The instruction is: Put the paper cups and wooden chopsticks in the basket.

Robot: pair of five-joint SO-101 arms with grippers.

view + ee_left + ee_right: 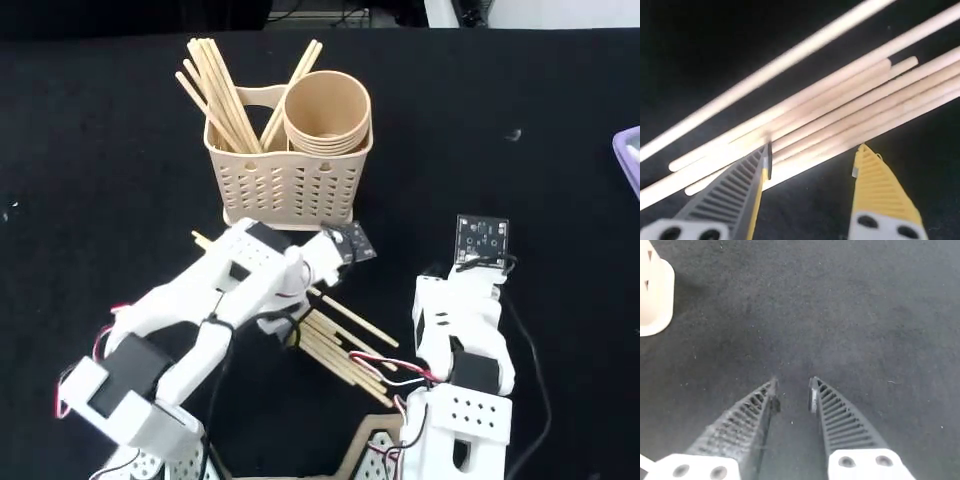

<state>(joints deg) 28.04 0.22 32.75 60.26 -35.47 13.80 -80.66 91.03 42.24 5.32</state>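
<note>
Step in hand: grabbing the loose wooden chopsticks (345, 352) piled on the table (560, 150) in front of the basket (290, 185), which already holds the stacked paper cups (327, 105) and a standing bunch of chopsticks (215, 90). The left gripper (815, 150) is down at the pile, jaws spread and empty, so next it probably has to close on a few sticks crosswise. The right gripper (793, 385) sits over bare table, jaws slightly apart, holding nothing.
</note>
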